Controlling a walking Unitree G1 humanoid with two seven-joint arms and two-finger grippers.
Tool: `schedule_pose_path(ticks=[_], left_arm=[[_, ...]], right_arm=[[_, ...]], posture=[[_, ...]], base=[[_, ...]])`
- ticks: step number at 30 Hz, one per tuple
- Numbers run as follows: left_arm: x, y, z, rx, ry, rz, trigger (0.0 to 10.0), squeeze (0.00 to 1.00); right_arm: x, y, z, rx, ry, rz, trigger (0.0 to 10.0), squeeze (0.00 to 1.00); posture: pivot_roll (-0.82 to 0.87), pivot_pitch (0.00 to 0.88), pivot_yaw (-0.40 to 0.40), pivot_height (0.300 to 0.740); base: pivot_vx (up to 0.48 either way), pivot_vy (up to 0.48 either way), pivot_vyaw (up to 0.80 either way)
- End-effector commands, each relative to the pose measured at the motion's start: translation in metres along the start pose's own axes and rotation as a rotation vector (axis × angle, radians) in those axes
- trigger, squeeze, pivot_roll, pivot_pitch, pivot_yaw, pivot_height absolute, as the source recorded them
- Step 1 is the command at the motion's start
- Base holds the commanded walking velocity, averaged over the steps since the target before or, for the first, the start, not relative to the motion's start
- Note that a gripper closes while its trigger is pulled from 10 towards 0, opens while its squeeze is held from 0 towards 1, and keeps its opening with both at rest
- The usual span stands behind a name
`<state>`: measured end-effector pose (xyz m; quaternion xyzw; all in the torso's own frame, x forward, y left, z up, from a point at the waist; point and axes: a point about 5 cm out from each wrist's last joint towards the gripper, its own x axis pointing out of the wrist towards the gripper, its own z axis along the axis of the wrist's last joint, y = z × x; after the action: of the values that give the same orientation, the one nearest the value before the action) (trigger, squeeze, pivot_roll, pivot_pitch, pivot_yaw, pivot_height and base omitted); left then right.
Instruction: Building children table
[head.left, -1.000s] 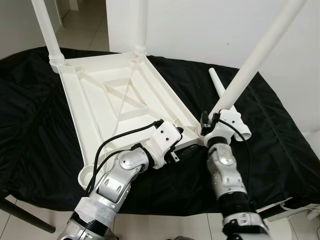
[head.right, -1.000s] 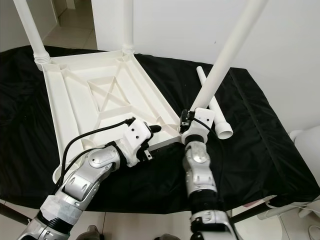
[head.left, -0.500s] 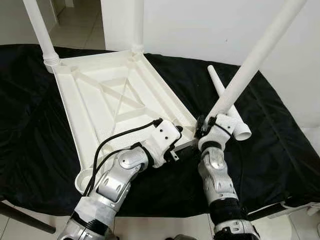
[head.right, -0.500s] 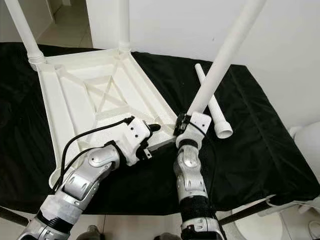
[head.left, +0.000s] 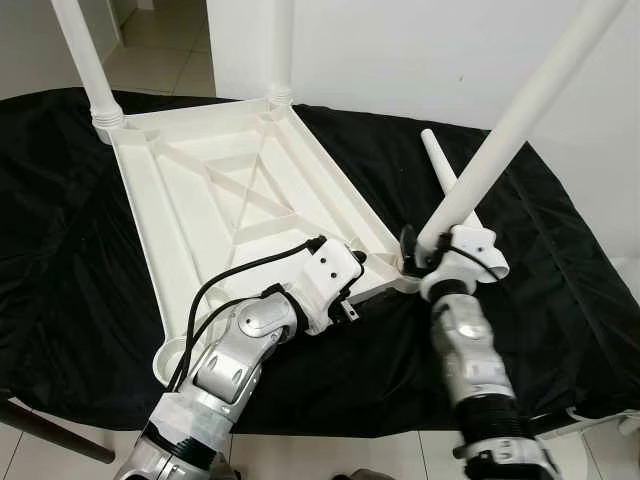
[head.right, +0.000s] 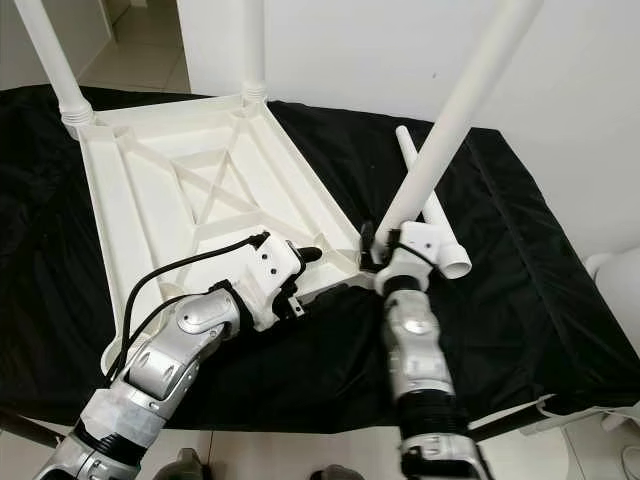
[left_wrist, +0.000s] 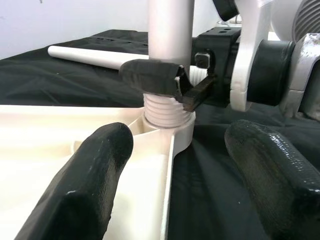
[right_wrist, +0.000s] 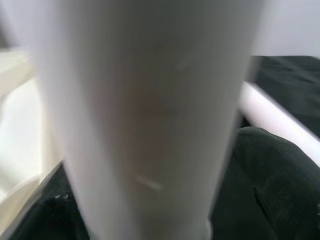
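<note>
White table leg (head.left: 520, 115) stands in the near right corner socket of the upturned tabletop (head.left: 215, 215), long axis tilted up and rightward. Right gripper (left_wrist: 167, 82) clamps its base; left gripper (left_wrist: 172, 170) spread apart, straddling that corner.

Black cloth (head.left: 560, 290) covers the whole support surface, wrinkled, hanging over the front edge. White plastic tabletop (head.left: 215, 215) lies upside down on the cloth, ribbed underside up, an X brace in its middle. Relative to the tabletop: two white legs stand upright in its far corners, far-left leg (head.left: 88, 62) and far-right leg (head.left: 281, 45); a third leg (head.left: 520, 115) rises tilted from the near-right corner socket (left_wrist: 167, 122), threaded end seated in it. A loose white leg (head.left: 445, 185) lies flat on the cloth just right of the tabletop, near that tilted leg, flared open end toward the front.
</note>
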<state>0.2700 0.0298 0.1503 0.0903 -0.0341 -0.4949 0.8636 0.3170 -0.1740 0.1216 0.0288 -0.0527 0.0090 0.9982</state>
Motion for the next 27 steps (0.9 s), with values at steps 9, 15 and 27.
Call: schedule_pose_path(ticks=[9, 15, 27], left_arm=[[0.003, -0.007, 0.0, 0.024, 0.005, -0.048, 10.0, 0.0], [0.004, -0.005, 0.002, 0.029, 0.006, -0.047, 10.0, 0.0], [0.003, -0.007, 0.002, 0.042, 0.008, -0.042, 10.0, 0.0]], right_arm=[[0.005, -0.011, -0.001, -0.098, 0.043, 0.338, 10.0, 0.0], [0.013, -0.009, 0.0, -0.118, 0.067, 0.459, 5.9, 0.0], [0.009, -0.012, -0.015, -0.07, 0.138, 0.519, 0.0, 0.0]], posture=[[0.05, 0.0, -0.078, 0.74], [0.05, 0.0, -0.075, 0.74], [0.07, 0.0, -0.089, 0.74]], base=[[0.0, 0.0, 0.0], [0.0, 0.0, 0.0], [0.0, 0.0, 0.0]])
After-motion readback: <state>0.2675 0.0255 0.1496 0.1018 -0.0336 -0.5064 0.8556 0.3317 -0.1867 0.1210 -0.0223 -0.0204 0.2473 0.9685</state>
